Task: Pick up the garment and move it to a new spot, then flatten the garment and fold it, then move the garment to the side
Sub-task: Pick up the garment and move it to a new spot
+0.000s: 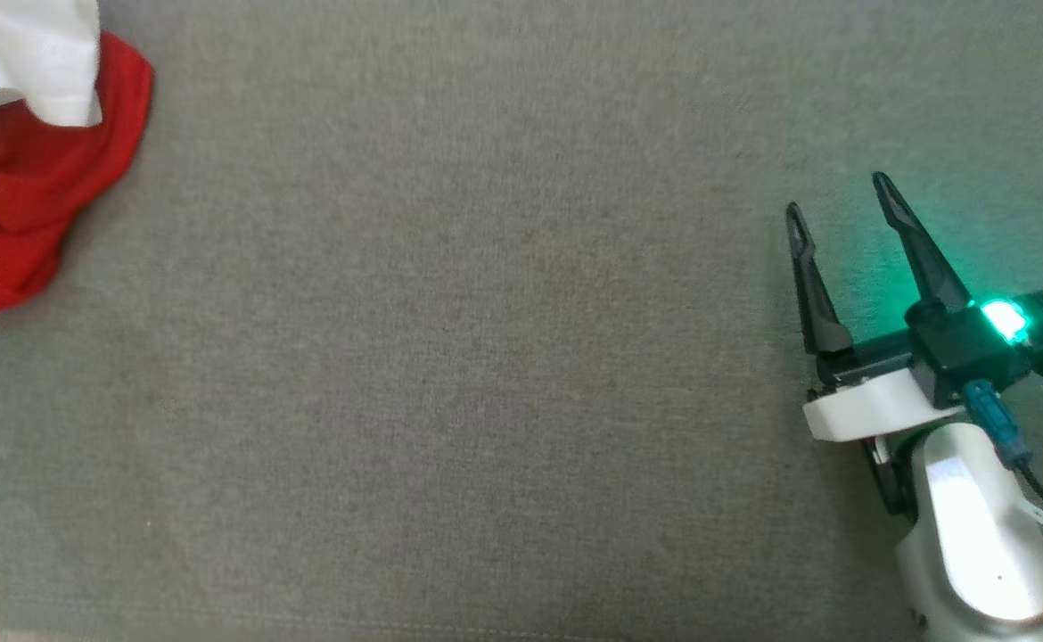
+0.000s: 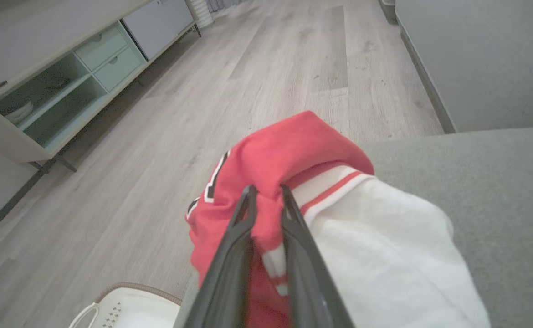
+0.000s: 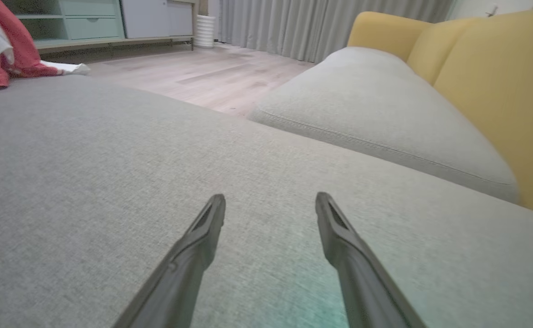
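The red-and-white jersey (image 1: 36, 187) sits bunched at the far left edge of the grey sofa seat (image 1: 486, 357), likely about to be lifted to a fresh spot. The left pincer (image 2: 267, 191) is clamped narrow on a red fold beside the striped trim. The right pincer (image 1: 838, 198) hovers well apart, spread wide, holding nothing.

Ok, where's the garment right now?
The garment is bunched at the far upper left of the head view, on the left edge of the grey cushion. In the left wrist view the left gripper pinches its red fold, wooden floor beyond.
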